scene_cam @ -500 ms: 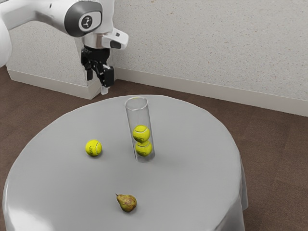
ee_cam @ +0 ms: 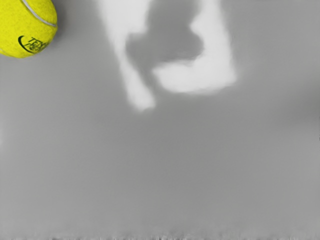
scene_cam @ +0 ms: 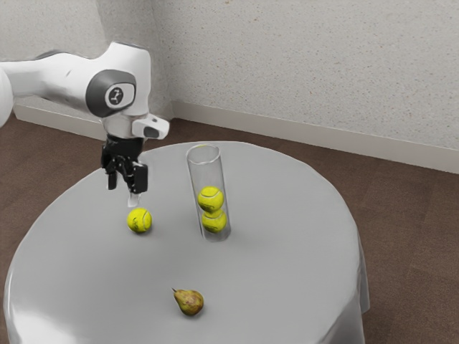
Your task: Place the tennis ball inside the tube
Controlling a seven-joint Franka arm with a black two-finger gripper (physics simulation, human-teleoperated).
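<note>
Yellow tennis ball (scene_cam: 140, 221) on grey table (scene_cam: 272, 279), below gripper (scene_cam: 126, 185), slightly aside; fingers spread apart.

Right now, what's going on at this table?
My black two-finger hand is open and empty, close above a loose bright yellow tennis ball on the round, grey-covered table. That ball is meant for the tall, clear tube, which stands with two similar yellow balls inside. A brownish-green pear lies apart from them.
</note>
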